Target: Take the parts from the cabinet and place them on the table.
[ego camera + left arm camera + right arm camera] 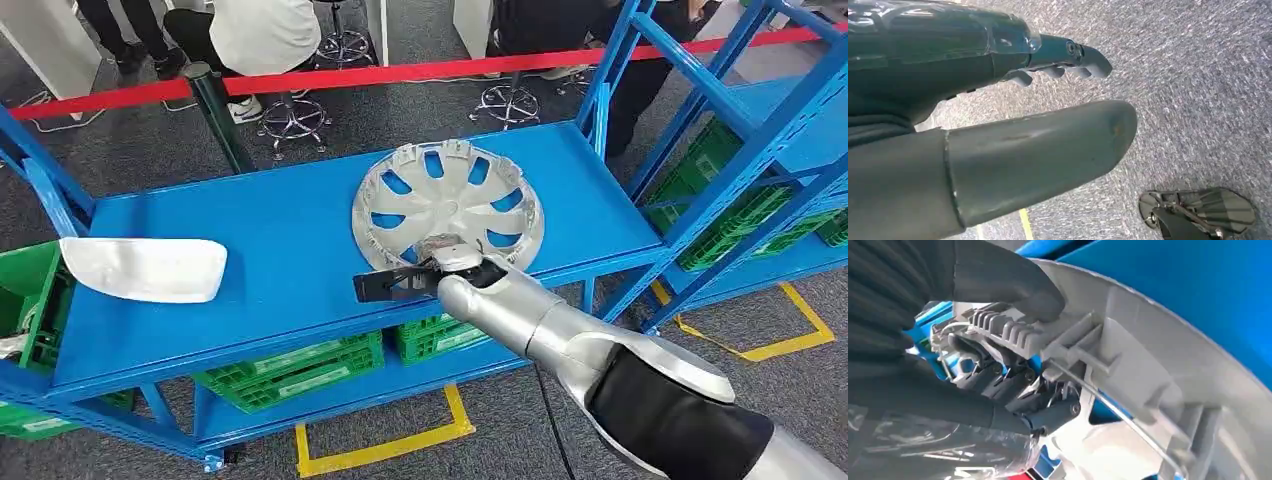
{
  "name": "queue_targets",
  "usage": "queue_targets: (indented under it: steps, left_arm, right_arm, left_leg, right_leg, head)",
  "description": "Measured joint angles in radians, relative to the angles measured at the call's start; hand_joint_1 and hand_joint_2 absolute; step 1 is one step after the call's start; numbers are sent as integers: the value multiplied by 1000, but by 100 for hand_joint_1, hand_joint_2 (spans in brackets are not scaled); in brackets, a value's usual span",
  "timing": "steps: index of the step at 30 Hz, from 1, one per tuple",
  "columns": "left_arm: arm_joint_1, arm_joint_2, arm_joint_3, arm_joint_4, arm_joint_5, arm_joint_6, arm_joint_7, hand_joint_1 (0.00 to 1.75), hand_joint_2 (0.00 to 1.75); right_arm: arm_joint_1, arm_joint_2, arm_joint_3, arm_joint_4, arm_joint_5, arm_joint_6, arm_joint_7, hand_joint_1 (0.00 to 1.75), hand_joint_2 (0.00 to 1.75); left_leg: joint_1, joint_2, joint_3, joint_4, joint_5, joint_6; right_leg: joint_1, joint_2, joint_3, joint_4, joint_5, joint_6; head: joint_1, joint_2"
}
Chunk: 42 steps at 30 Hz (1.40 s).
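A silver wheel cover (448,205) lies flat on the blue table (280,250) at the centre of the head view, its near rim close to the table's front edge. The right arm (600,350) comes in from the lower right of that frame, and the right hand (455,268) grips the cover's near rim; in the right wrist view the thick grey thumb (1013,287) presses on a ribbed part of the rim while the darker fingers (1013,385) curl in under it, so the hand holds the cover (1148,370). A flat black piece (385,285) sticks out leftward from the hand over the table edge; what it is cannot be told.

At the left of the head view a white moulded part (145,268) rests on the same table, well apart from the cover. Beyond the table, across the top of the frame, a red barrier tape (400,72) runs past a dark post (220,115), with people's legs and stool bases behind it. Green crates (290,372) sit on the shelf under the table and in the blue rack (740,150) at the upper right. Yellow floor markings (380,450) show at the bottom.

The left hand (998,130) hangs over grey carpet (1198,75), its fingers (1083,57) apart from the thumb and nothing between them.
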Motion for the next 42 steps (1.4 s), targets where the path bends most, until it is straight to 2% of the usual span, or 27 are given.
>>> queue_targets:
  steps: [2, 5, 7, 8, 11, 15, 18, 23, 27, 30, 33, 36, 41, 42]
  left_arm:
    - [0, 0, 1, 0, 2, 4, -2, 0, 0]
    - [0, 0, 2, 0, 5, 11, -19, 0, 0]
    - [0, 0, 2, 0, 5, 14, -30, 0, 0]
    - [0, 0, 2, 0, 3, 14, -39, 0, 175]
    - [0, -4, 2, 0, 5, 26, -47, 0, 175]
    - [-24, -61, 3, 0, 21, 94, -34, 0, 175]
    - [-42, -91, 3, 1, 23, 98, -41, 0, 175]
    - [-44, -108, 3, 1, 21, 99, -60, 0, 175]
    - [-37, -101, 3, 0, 12, 134, -107, 0, 175]
    - [-14, -72, 8, -1, 42, 124, -147, 0, 175]
    - [1, -33, 20, -2, 51, 95, -149, 0, 175]
    - [7, -10, 30, -4, 51, 95, -140, 0, 175]
    - [7, -5, 34, -5, 50, 95, -137, 0, 175]
    - [9, 0, 36, -5, 45, 97, -127, 0, 175]
  right_arm:
    - [11, -1, -8, -2, -50, -101, -63, 175, 175]
    - [43, -1, -45, -38, -197, -338, -244, 175, 175]
    - [63, -2, -69, -76, -279, -432, -322, 175, 175]
    - [71, -3, -89, -109, -330, -488, -366, 175, 175]
    - [95, -12, -122, -173, -379, -530, -413, 175, 175]
    - [144, -14, -182, -298, -442, -631, -515, 175, 175]
    - [151, -15, -195, -367, -455, -652, -518, 175, 175]
    - [171, -22, -225, -448, -468, -666, -520, 175, 175]
    - [203, -41, -248, -532, -474, -734, -540, 175, 175]
    - [242, -71, -266, -632, -449, -775, -534, 175, 175]
    - [293, -108, -294, -760, -412, -808, -540, 175, 175]
    - [343, -135, -315, -891, -390, -824, -552, 175, 175]
    - [358, -146, -324, -942, -383, -831, -561, 175, 175]
    - [425, -163, -354, -1069, -382, -868, -631, 175, 175]
  left_leg:
    - [0, 2, 0, 0, 0, 0]
    - [2, 4, 0, 0, 0, -1]
    - [3, 4, 0, 0, -1, -1]
    - [4, 3, 0, 0, -1, -1]
    - [5, 2, -1, 0, -1, -2]
    - [5, 1, -3, 0, -1, -2]
    - [5, 1, -3, 0, -1, -2]
    - [5, 0, -3, 0, -1, -2]
    - [5, -1, -3, 0, -1, -2]
    - [6, -3, -3, 0, -2, -3]
    - [6, -9, -4, 0, -2, -3]
    - [6, -10, -4, 0, -3, -4]
    - [6, -10, -4, 0, -3, -4]
    - [6, -14, -4, 0, -3, -4]
  right_leg:
    - [0, 1, 0, 0, 0, 0]
    - [3, 2, -1, 0, 0, 0]
    - [4, 2, -1, 0, 0, -1]
    - [5, 2, -1, 0, 0, -1]
    - [5, 1, -1, 0, 0, -1]
    - [5, 2, -3, 0, 0, -2]
    - [5, 2, -3, 0, 0, -2]
    - [5, 1, -4, 0, 0, -2]
    - [6, 1, -4, 0, 0, -2]
    - [6, 0, -4, 0, -1, -2]
    - [6, -3, -4, 0, -3, -4]
    - [6, -5, -4, 0, -3, -5]
    - [6, -5, -4, 0, -3, -5]
    - [6, -8, -4, 0, -4, -4]
  head:
    - [1, 0]
    - [-1, 0]
    - [0, 0]
    - [0, 0]
    - [-1, 0]
    - [-1, 0]
    - [1, 0]
    - [0, 0]
    - [-1, 0]
    - [-1, 0]
    - [0, 0]
    - [-1, 0]
    - [-2, 0]
    - [-1, 0]
